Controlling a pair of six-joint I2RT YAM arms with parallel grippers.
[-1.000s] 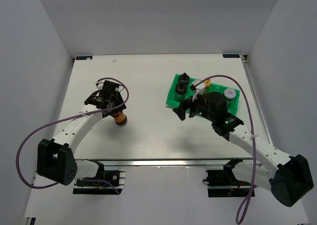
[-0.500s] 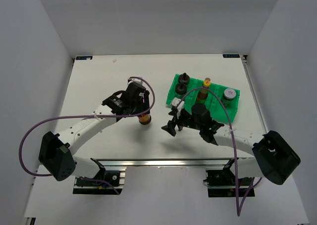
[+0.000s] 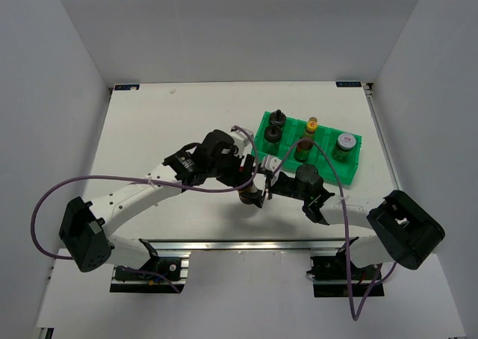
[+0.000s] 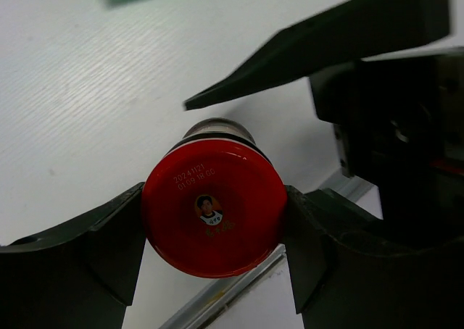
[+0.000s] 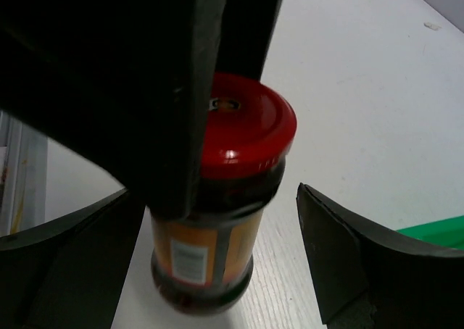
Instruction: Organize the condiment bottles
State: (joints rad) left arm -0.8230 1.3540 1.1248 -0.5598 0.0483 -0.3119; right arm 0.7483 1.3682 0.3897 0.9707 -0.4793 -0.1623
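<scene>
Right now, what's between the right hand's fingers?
The red-capped jar, gripped at its cap by the left hand; the right wrist view shows it.

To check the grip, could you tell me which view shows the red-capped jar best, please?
The left wrist view: the red-capped jar sits centred, cap clamped by the left gripper. The right wrist shows its label side, partly blocked; the top view barely shows it.
</scene>
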